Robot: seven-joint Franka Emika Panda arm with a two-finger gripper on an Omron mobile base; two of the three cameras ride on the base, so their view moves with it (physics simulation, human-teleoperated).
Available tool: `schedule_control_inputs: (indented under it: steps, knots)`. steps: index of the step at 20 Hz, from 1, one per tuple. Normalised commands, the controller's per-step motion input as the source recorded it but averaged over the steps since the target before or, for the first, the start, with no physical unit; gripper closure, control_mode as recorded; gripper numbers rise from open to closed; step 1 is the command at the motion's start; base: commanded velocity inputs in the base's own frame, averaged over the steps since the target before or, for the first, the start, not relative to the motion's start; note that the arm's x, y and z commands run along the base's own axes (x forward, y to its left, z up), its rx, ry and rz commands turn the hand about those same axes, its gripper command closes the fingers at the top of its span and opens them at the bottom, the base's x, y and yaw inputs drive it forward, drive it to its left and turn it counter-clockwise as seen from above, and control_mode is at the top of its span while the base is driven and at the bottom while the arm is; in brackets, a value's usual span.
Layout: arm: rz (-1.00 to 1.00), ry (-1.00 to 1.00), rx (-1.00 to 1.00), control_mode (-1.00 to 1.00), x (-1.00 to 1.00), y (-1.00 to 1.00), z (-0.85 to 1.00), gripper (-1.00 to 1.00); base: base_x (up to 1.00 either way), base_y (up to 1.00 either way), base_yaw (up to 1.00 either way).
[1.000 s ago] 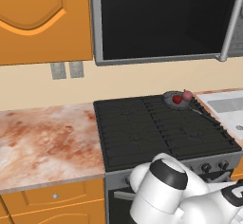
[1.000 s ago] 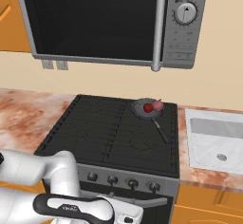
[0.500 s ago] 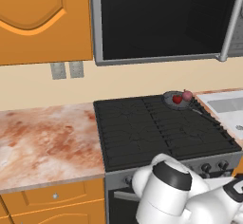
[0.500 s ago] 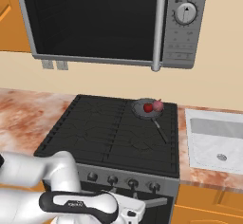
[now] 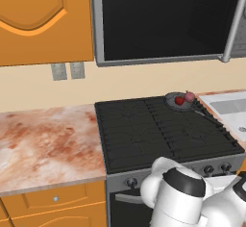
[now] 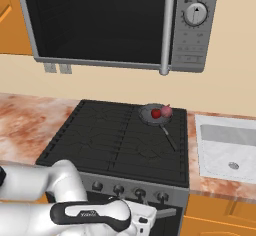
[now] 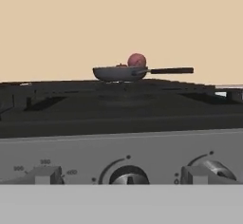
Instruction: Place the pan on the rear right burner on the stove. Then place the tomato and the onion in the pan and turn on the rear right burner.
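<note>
With the tomato (image 6: 156, 113) and onion (image 6: 166, 111) already in the pan (image 6: 151, 115), only the knob (image 7: 128, 175) remains. The pincer's jaws are spread wide before a row of look-alike knobs. The wrong burner could be lit if a neighbouring knob is gripped.

Pan (image 6: 152, 114) sits on rear right burner (image 6: 159, 118) of stove (image 6: 100, 142), handle toward front-right. Tomato (image 6: 156, 113) and onion (image 6: 166, 111) both in pan, touching, onion to tomato's right. Counter (image 5: 43, 142) left of stove; sink (image 6: 227, 147) right of it. Microwave (image 6: 120, 22) on wall above stove. Knobs (image 7: 127, 175) along stove front panel, below grates. Cabinet (image 5: 43, 19) left of microwave, outlets (image 5: 67, 70) below it.
</note>
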Motion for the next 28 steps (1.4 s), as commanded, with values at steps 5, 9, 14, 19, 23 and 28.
schedule_control_inputs:
  steps: [5,9,14,19,23,28]
  knots:
    - [0.00,0.00,0.00,-1.00,0.00,0.17,-0.07,-1.00,0.00,0.00,0.00]
    - [0.00,0.00,0.00,-1.00,0.00,0.25,-0.06,-1.00,0.00,0.00,0.00]
    - [0.00,0.00,0.00,-1.00,0.07,0.31,0.02,-1.00,0.00,0.00,0.00]
    - [-0.01,0.00,0.00,-1.00,0.25,0.09,0.11,-1.00,0.00,0.00,0.00]
    - [-0.10,0.00,0.00,-1.00,0.29,0.00,0.00,-1.00,0.00,0.00,0.00]
    - [-0.11,0.00,0.00,-1.00,0.26,0.00,0.00,-1.00,0.00,0.00,0.00]
